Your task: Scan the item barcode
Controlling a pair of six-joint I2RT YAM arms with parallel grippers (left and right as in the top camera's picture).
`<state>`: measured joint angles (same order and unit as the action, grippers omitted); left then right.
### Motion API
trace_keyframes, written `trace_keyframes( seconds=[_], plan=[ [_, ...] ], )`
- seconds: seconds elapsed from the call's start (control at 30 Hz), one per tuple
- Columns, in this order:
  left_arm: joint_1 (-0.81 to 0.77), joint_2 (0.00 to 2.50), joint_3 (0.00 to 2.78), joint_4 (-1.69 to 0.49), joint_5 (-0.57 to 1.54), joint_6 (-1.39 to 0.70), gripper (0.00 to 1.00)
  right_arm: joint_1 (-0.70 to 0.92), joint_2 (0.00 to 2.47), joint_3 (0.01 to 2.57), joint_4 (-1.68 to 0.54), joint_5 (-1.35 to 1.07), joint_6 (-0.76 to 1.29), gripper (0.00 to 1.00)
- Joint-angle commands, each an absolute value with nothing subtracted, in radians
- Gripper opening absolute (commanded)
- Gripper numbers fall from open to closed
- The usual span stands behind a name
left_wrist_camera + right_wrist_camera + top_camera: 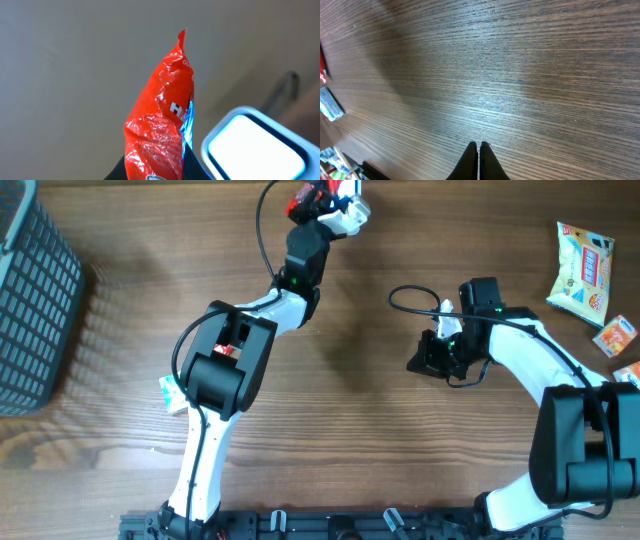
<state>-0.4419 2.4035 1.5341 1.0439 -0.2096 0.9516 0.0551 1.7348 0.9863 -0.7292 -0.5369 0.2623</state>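
Item: red foil snack packet, crinkled, white lettering partly showing, no barcode visible on the face in view
Location: raised off the desk, above the middle of its far edge
Holder: left gripper, pinched shut on the packet's lower end, packet standing up out of it
Adjacent: white-faced device with a dark rim, just beside the packet in the left wrist view; possibly the scanner, cannot confirm
Right gripper: fingers pressed together, nothing in them, hanging low over bare wood right of centre
Other stock: yellow-and-white snack bag and small orange packet near the right edge; dark mesh basket at the left edge
Progress, judged: pick-up and lift done; presenting the barcode side to the reader appears in hand or not yet done; no sign of a completed scan
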Motion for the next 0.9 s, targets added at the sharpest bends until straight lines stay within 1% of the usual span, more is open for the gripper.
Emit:
trace_keyframes(
  seconds=[0.0, 0.23, 0.3, 0.37, 0.4, 0.5, 0.6, 0.67, 0.73, 0.87],
  plan=[
    [-0.471, 2.383, 1.555, 1.138, -0.301, 0.845, 0.04, 0.055, 1.711, 0.998, -0.731, -0.531, 0.240, 0.04],
    [-0.516, 2.335, 1.569, 1.129, -0.544, 0.454, 0.04, 0.055, 1.710, 0.998, -0.749, -0.539, 0.236, 0.04],
    [-0.535, 2.298, 1.569, 1.054, -0.563, 0.349, 0.04, 0.052, 1.701, 0.998, -0.748, -0.548, 0.237, 0.04],
    [-0.556, 2.246, 1.569, 0.902, -0.541, 0.218, 0.04, 0.035, 1.680, 1.008, -0.751, -0.558, 0.237, 0.04],
    [-0.565, 2.217, 1.569, 0.803, -0.497, 0.147, 0.04, 0.020, 1.665, 1.017, -0.757, -0.558, 0.238, 0.04],
    [-0.575, 2.126, 1.569, 0.518, -0.253, -0.031, 0.05, -0.055, 1.600, 1.058, -0.796, -0.557, 0.227, 0.04],
    [-0.574, 2.062, 1.569, 0.360, -0.108, -0.183, 0.04, -0.156, 1.528, 1.112, -0.869, -0.539, 0.189, 0.04],
    [-0.574, 2.027, 1.569, 0.269, -0.040, -0.235, 0.04, -0.242, 1.480, 1.164, -0.941, -0.482, 0.177, 0.04],
    [-0.575, 2.001, 1.569, 0.166, 0.080, -0.268, 0.04, -0.330, 1.428, 1.221, -1.008, -0.471, 0.157, 0.04],
    [-0.587, 1.992, 1.569, -0.023, 0.351, -0.389, 0.04, -0.418, 1.338, 1.259, -1.030, -0.471, 0.150, 0.04]
  ],
)
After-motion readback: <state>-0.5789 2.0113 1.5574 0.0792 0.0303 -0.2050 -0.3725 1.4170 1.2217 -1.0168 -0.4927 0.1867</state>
